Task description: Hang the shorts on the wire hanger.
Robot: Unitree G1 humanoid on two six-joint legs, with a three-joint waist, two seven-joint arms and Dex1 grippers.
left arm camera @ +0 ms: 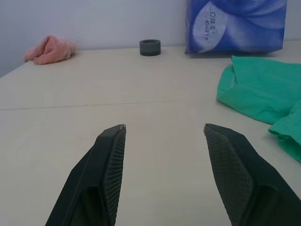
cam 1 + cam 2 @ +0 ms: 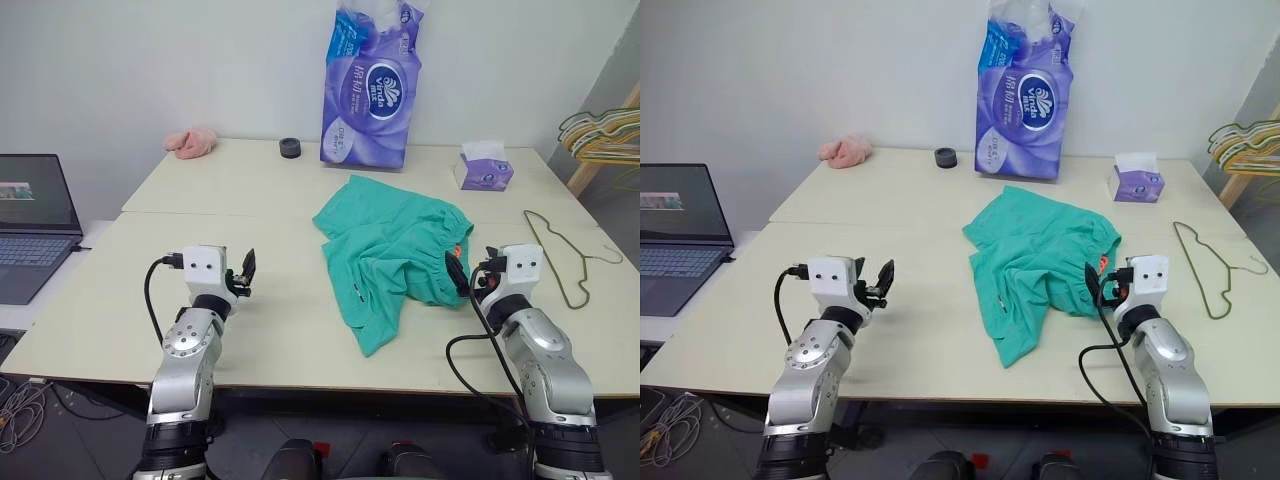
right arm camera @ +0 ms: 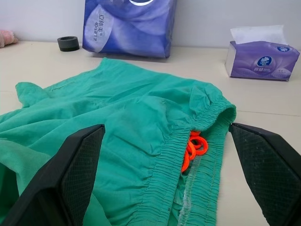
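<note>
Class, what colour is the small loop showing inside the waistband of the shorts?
Bright orange loop, against the teal-green shorts; clearest in the right wrist view.

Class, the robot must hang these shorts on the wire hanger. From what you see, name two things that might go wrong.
1. The shorts lie crumpled and folded over, so the open right gripper, aimed at the bunched waistband, might pinch several layers at once.
2. The hanger is thin wire lying flat on the table, so it may be hard to get hold of.
</note>
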